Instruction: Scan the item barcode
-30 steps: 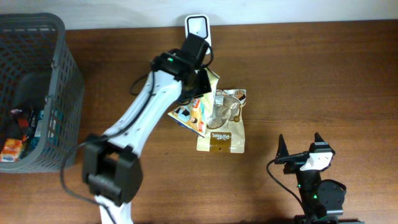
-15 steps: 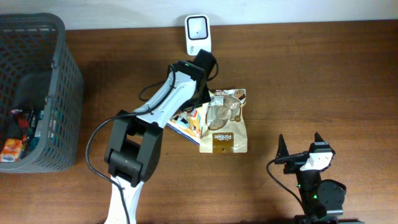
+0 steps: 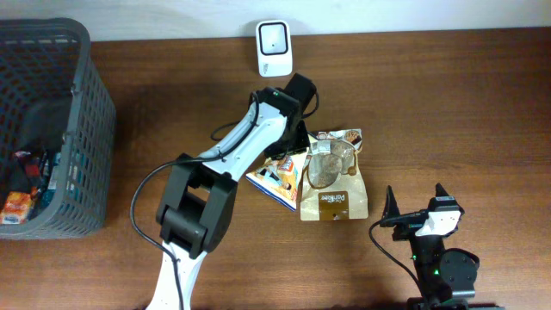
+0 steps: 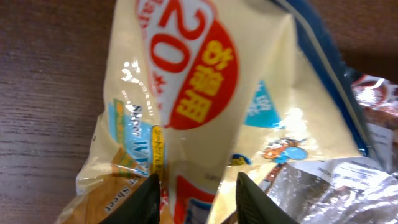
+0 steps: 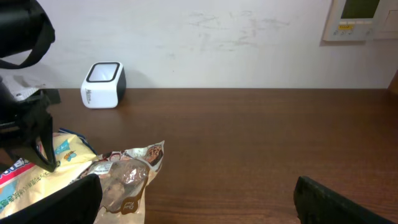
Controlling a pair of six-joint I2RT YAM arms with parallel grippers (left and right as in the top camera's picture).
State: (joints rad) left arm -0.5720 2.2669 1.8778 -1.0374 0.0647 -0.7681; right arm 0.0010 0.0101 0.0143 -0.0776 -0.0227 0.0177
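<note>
Your left hand (image 4: 200, 199), half-parted, hovers over the yellow snack pack (image 3: 277, 175). The scanner (image 3: 274, 37) lies just beyond, at the back edge of the worktop (image 3: 448, 95). Your right hand (image 3: 415, 193), wide, is farther.

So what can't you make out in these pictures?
- Barcode on the yellow snack bag: none shows; left wrist view too close, left arm covers part overhead.
- Basket contents: overhead, cut by the left edge, too small.
- Left hand: whether it grips the bag; fingers cut off by the bottom edge, left wrist.
</note>
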